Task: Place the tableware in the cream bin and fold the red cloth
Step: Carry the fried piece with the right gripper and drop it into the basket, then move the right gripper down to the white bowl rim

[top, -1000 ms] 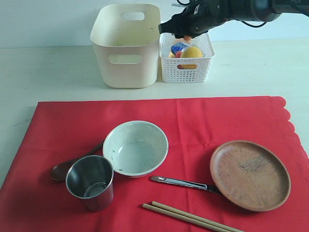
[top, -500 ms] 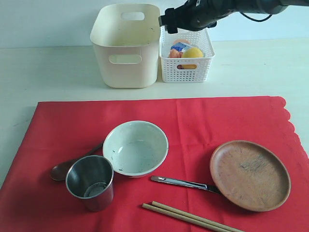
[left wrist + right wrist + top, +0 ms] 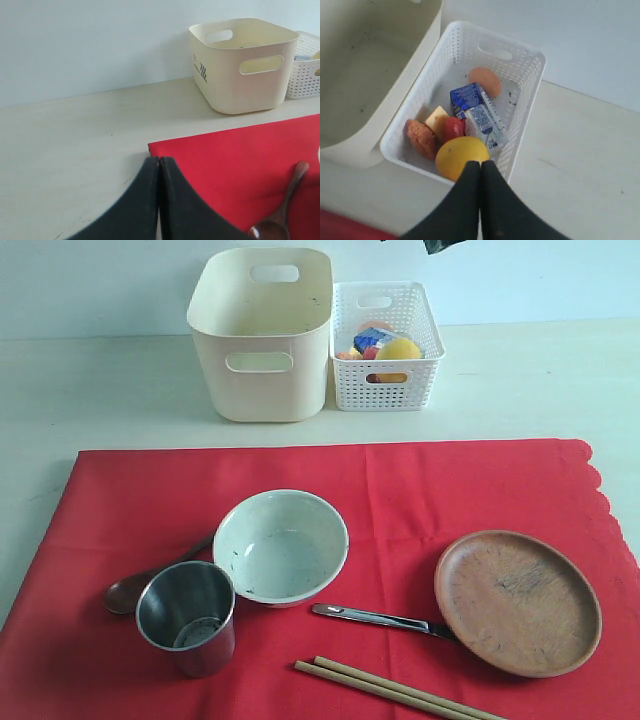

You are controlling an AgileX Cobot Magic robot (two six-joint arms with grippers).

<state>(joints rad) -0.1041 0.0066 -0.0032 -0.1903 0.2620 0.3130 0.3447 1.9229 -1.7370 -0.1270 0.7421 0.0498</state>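
**Right arm clears the basket; the tableware waits**

Exterior view: the right arm point(image 3: 441, 244) has lifted off the white basket point(image 3: 385, 385) and is now only a dark sliver at the top edge. The bowl point(image 3: 281, 545), cup point(image 3: 188, 618), plate point(image 3: 518, 600), spoon point(image 3: 130, 592), knife point(image 3: 375, 618) and chopsticks point(image 3: 400, 690) all lie on the flat red cloth point(image 3: 400, 490). The cream bin point(image 3: 262, 340) stands behind the cloth, just beside the basket.

Left wrist view: the left gripper point(image 3: 159, 200) has its jaws pressed together, empty, near the cloth's corner.

Right wrist view: the right gripper point(image 3: 480, 200) has closed on nothing above the lemon point(image 3: 460, 156). The bin's visible floor looks bare. I'd guess the tableware comes next and the folding last.
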